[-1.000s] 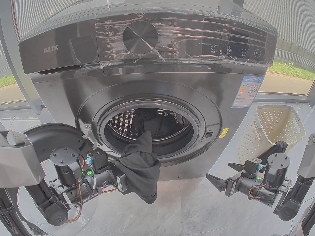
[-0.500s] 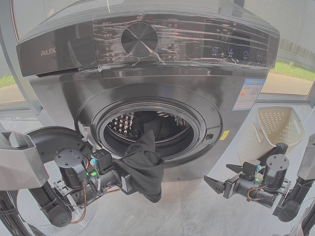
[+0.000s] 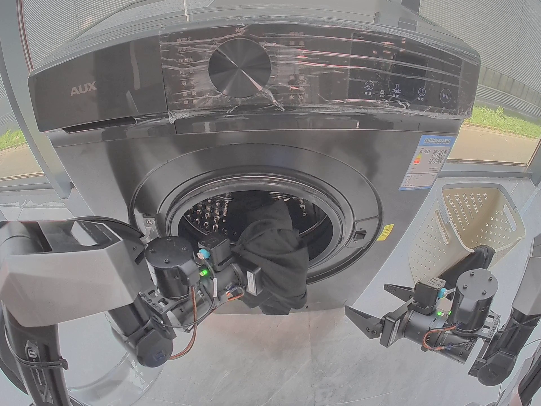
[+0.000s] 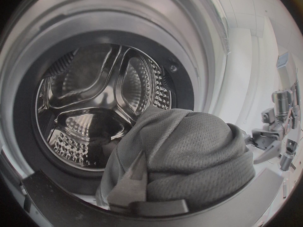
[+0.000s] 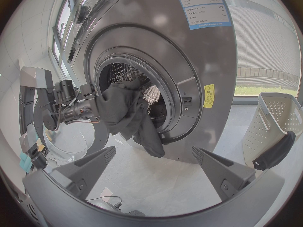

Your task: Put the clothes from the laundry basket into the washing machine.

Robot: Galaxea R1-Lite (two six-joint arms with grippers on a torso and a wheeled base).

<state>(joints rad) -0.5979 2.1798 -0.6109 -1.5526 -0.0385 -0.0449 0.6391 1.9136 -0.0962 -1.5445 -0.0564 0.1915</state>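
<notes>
The left fingers (image 4: 132,180) are closed on a black garment (image 3: 276,255). 1 finger shows as a dark wedge pressed against the knit cloth, and the other is buried under the folds. The garment bunches over and around these fingers, and its loose end hangs below them against the lower rim of the washing machine (image 3: 253,142) door opening. Straight ahead of the fingers is the steel drum (image 4: 94,104). The top of the bundle is already past the door ring, while the part in the grip is at the mouth.

The right fingers (image 3: 360,318) are spread wide apart with nothing between them. They are low over the floor (image 3: 315,356) and point toward the front of the machine, well apart from the garment. Behind them and to the robot's right, the laundry basket (image 3: 479,210) stands upright near the machine's side. 1 dark cloth (image 5: 277,153) is draped over its lower rim, near these fingers but not touching them.
</notes>
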